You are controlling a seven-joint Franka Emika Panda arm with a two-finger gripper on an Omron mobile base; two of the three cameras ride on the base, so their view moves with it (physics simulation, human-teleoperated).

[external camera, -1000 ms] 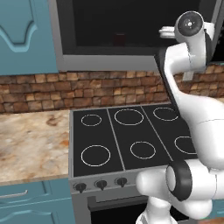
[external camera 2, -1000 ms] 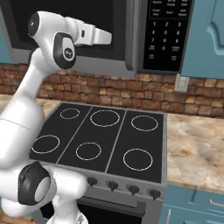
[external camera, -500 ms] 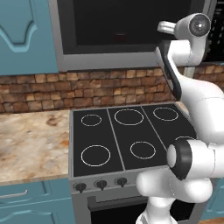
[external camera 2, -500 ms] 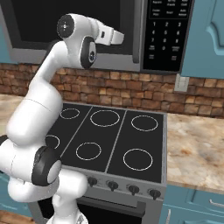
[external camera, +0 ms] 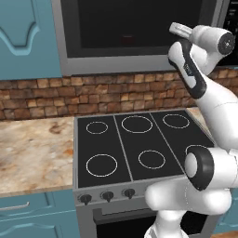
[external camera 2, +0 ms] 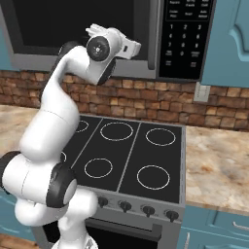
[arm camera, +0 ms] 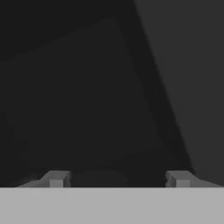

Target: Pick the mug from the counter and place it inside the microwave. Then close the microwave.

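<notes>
Nearest lies the stovetop (external camera: 139,144), flanked by the bench (external camera: 32,153) at its left edge. Above it, the hand (arm camera: 116,178) is raised to the microwave (external camera 2: 146,34), fingertips (arm camera: 56,178) standing wide apart with nothing between them. A dim red speck in the dark cavity may be the mug (external camera: 126,40) (too faint to confirm), lying ahead of the hand.

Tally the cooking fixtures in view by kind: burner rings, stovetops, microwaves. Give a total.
Burner rings: 6, one partly behind the arm
Stovetop: 1
Microwave: 1
Total: 8
</notes>
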